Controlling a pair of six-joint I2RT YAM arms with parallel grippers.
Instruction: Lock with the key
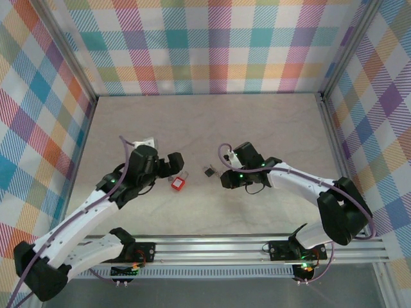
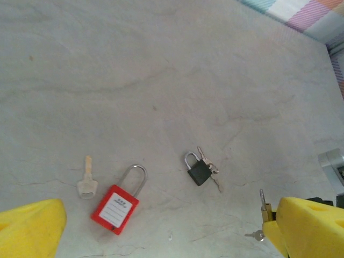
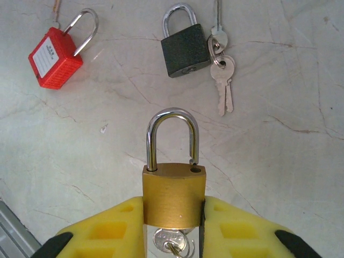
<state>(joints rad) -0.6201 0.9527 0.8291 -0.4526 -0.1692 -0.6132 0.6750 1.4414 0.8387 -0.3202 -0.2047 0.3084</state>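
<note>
- The right gripper [image 3: 173, 212] is clamped on the sides of a gold brass padlock [image 3: 173, 188], near the middle of the grey table [image 1: 270, 128].
- A small silver key [image 3: 172, 248] sits in the keyhole. The padlock's silver loop [image 3: 172, 115] looks popped up on one side.
- My guess at the best way: hold the lock steady, push the loop straight down, then turn the key slowly.
- The left gripper [image 2: 171, 226] hangs wide apart over a red plastic padlock [image 2: 114, 208].
- The left arm [image 1: 83, 215] and the right arm [image 1: 302, 186] bend in from the near edge.
</note>
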